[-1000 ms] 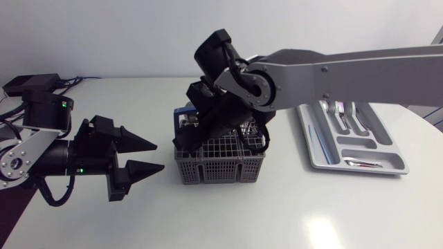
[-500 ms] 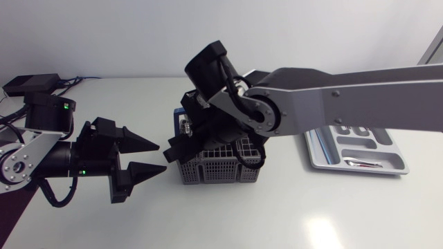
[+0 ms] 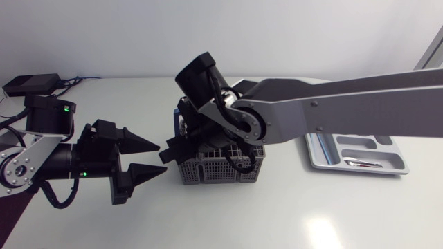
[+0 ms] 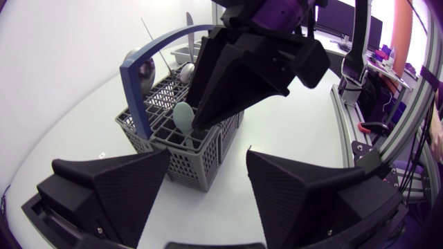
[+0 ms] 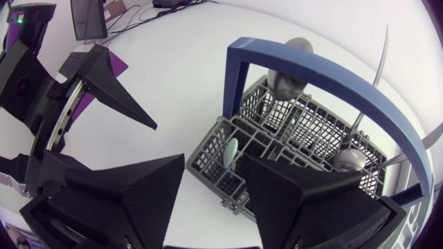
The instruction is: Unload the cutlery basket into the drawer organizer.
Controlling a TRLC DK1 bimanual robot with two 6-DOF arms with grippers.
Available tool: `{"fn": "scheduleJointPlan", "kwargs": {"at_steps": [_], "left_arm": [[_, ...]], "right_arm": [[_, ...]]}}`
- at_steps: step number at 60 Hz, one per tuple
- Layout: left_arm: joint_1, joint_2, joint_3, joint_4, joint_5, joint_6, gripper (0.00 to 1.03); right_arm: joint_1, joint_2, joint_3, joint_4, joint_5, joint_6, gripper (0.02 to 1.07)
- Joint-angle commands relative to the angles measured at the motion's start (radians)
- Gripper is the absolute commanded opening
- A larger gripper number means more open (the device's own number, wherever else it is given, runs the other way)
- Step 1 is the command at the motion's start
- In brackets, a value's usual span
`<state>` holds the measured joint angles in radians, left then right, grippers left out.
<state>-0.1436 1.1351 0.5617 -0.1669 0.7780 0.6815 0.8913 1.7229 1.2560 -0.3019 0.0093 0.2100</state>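
While low over the cutlery basket (image 3: 216,170), right gripper (image 5: 211,164) agape.

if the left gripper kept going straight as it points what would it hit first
Probably the near corner of the cutlery basket, straight ahead of the left gripper; the right gripper hangs above it, so depth is unclear.

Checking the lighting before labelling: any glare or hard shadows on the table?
Head view: one bright glare spot on the table, soft shadow under the basket. Left wrist view: faint shadow by the basket, no glare. Right wrist view: even light, no glare.
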Motion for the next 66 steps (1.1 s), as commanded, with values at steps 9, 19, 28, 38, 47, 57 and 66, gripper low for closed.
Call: {"fn": "scheduleJointPlan", "kwargs": {"at_steps": [9,19,28,38,47,57,66], "left_arm": [[-0.005,0.017,-0.029,0.018,0.018,0.004,0.92],[-0.005,0.018,-0.034,0.018,0.020,0.007,0.92],[0.001,0.018,-0.039,0.018,0.021,0.012,0.92],[0.002,0.017,-0.049,0.018,0.021,0.016,0.92],[-0.001,0.015,-0.052,0.018,0.021,0.018,0.92],[-0.001,0.009,-0.054,0.017,0.021,0.016,0.92],[-0.005,0.002,-0.054,0.018,0.023,0.012,0.92]], "right_arm": [[0.003,0.044,-0.023,0.035,0.017,0.042,0.55],[-0.002,0.070,-0.013,0.049,0.024,0.046,0.51],[-0.005,0.069,-0.021,0.075,0.046,0.049,0.36],[-0.012,0.066,-0.035,0.098,0.067,0.051,0.29],[-0.017,0.060,-0.047,0.127,0.069,0.045,0.13],[-0.003,0.014,-0.070,0.147,0.083,0.028,0.09],[0.015,-0.036,-0.093,0.162,0.103,0.008,0.08]]}}
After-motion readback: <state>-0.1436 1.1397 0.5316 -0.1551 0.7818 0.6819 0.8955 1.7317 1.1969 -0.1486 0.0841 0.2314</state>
